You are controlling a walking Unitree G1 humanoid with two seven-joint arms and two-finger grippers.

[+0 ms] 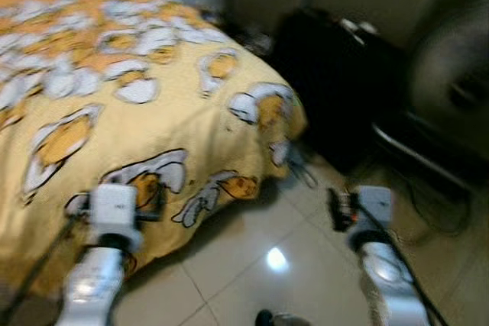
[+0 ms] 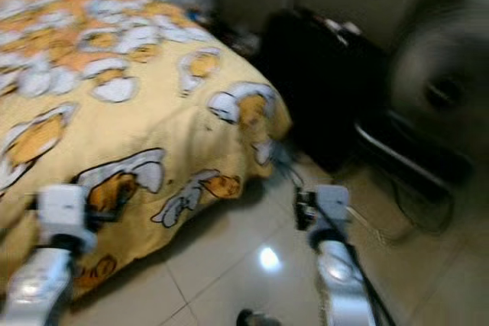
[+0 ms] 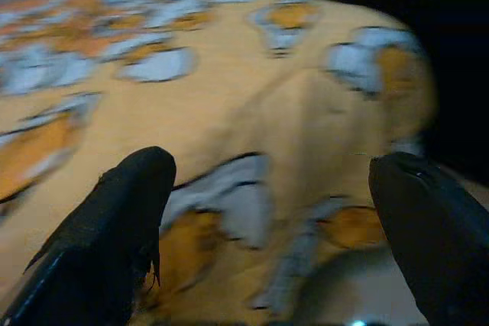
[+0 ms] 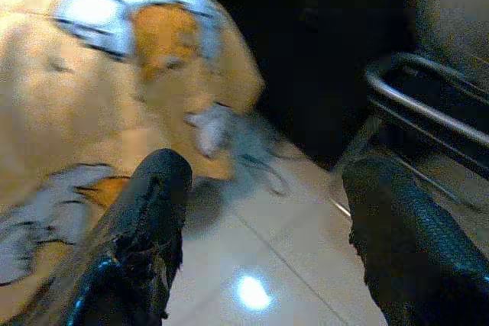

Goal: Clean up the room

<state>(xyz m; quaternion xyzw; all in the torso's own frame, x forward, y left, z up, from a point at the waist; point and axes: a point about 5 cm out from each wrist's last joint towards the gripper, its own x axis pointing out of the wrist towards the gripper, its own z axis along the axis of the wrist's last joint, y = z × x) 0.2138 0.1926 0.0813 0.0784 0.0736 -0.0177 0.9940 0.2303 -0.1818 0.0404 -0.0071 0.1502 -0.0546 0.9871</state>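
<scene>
A bed with a yellow cover (image 1: pixel 153 104) printed with white and orange cartoon shapes takes up the left of the room; its corner hangs down to the tiled floor (image 1: pixel 252 265). My left gripper (image 3: pixel 267 242) is open, held in front of the bed's near side with nothing between its fingers (image 3: pixel 114 227). My right gripper (image 4: pixel 267 234) is open too, over the floor beside the bed's corner. A small grey and white item (image 4: pixel 221 131) lies on the floor at the foot of that corner; blur hides what it is. The frames are blurred.
A large black object (image 1: pixel 336 74) stands against the wall right of the bed. A fan with a metal tube frame (image 1: pixel 428 158) and cables on the floor (image 1: pixel 435 211) are at the right. Small clutter (image 1: pixel 244 32) sits between bed and wall.
</scene>
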